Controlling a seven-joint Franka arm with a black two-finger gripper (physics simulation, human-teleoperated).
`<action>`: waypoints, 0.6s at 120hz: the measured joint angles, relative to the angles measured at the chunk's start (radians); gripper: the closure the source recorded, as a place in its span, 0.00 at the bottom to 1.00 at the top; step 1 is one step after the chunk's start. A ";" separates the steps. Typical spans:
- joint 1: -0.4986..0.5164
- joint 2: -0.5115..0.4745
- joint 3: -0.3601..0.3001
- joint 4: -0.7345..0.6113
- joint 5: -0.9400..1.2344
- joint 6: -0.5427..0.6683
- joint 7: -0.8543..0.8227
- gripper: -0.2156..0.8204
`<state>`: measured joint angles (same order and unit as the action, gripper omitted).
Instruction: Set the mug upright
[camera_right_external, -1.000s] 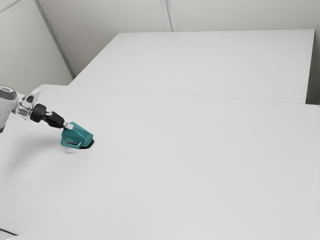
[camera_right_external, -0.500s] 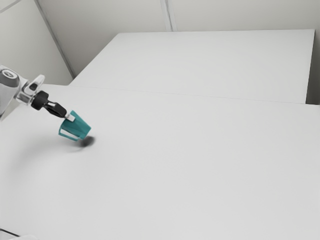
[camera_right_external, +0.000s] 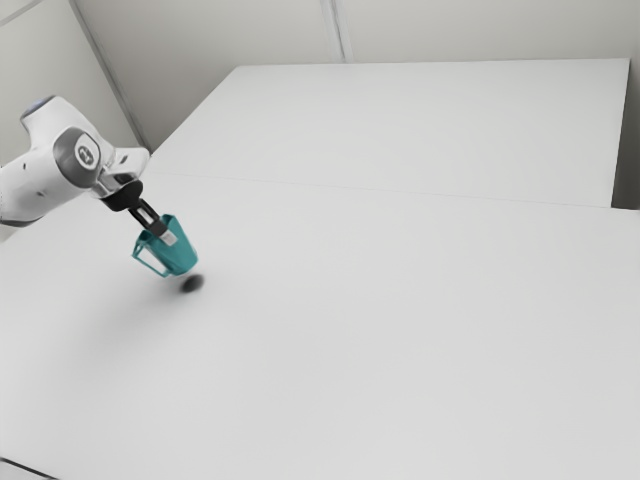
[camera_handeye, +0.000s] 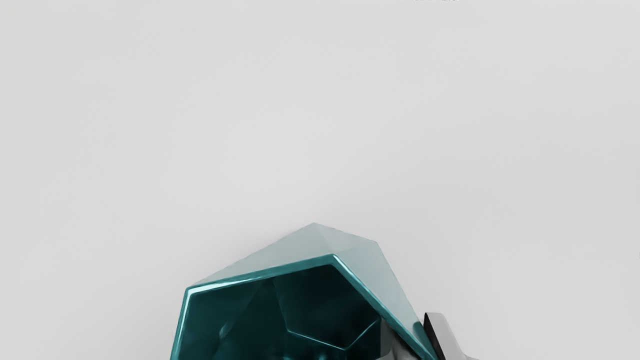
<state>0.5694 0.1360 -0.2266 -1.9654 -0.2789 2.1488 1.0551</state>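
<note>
White table, pale wall behind. Mug is off the table, tilted, mouth up toward the exterior view's left, base clear of its shadow. Claw is clamped on the mug's side near the rim, one finger inside, one outside. Likely light and stiff, thin-walled; glossy skin could slip, and an off-centre pinch may let it pivot if the base lands on an edge. Rim pinch looks a sound hold, away from base and handle; needs levelling before the base takes weight. Mug's visible inside: bare dark facets plus the fingertip, no contents seen.
</note>
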 joint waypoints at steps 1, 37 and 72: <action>-0.001 -0.005 -0.003 -0.006 0.003 0.005 0.000 0.97; -0.009 -0.123 -0.136 -0.150 0.080 0.117 -0.003 0.97; -0.014 -0.215 -0.266 -0.254 0.096 0.163 -0.003 0.97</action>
<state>0.5552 -0.0787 -0.4927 -2.2198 -0.1825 2.3116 1.0517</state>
